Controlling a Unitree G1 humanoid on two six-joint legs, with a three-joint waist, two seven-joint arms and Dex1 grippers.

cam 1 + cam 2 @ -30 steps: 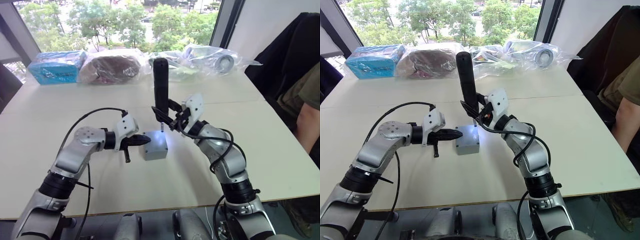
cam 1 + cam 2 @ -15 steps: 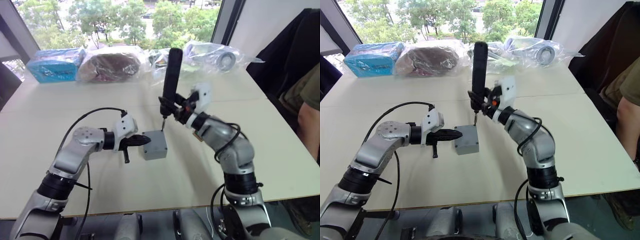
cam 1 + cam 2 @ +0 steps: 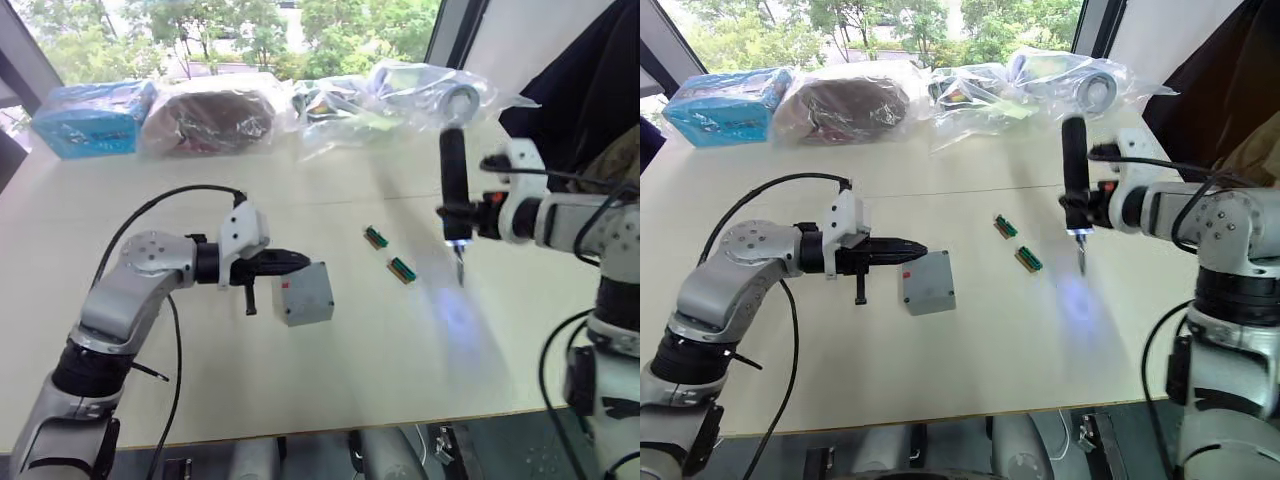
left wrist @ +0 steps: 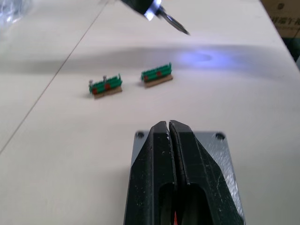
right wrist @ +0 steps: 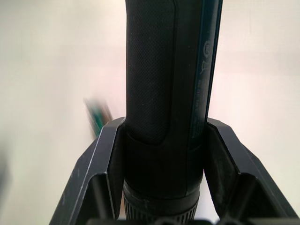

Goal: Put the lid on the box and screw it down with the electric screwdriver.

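The grey box (image 3: 308, 297) sits mid-table with the flat lid (image 3: 926, 276) lying on top, a small red mark near one edge. In the left wrist view the lid (image 4: 215, 150) shows screw holes at its corners. My left gripper (image 3: 292, 261) is shut, empty, its tips (image 4: 168, 124) resting over the lid's left edge. Well to the right of the box, the dark electric screwdriver (image 3: 452, 175) stands upright above the table, bit down, with my right gripper (image 3: 462, 213) shut on its lower body (image 5: 168, 93). Its light casts a bluish patch on the table.
Two small green terminal blocks (image 3: 376, 237) (image 3: 401, 268) lie between box and screwdriver. Clear plastic bags (image 3: 395, 90), a brown bagged item (image 3: 205, 115) and a blue carton (image 3: 85, 115) line the table's far side. A person's arm (image 3: 625, 160) and a dark jacket are at the right.
My right arm has swung the screwdriver away from over the box to the right side of the table. The left gripper has stayed at the box. The camera has shifted.
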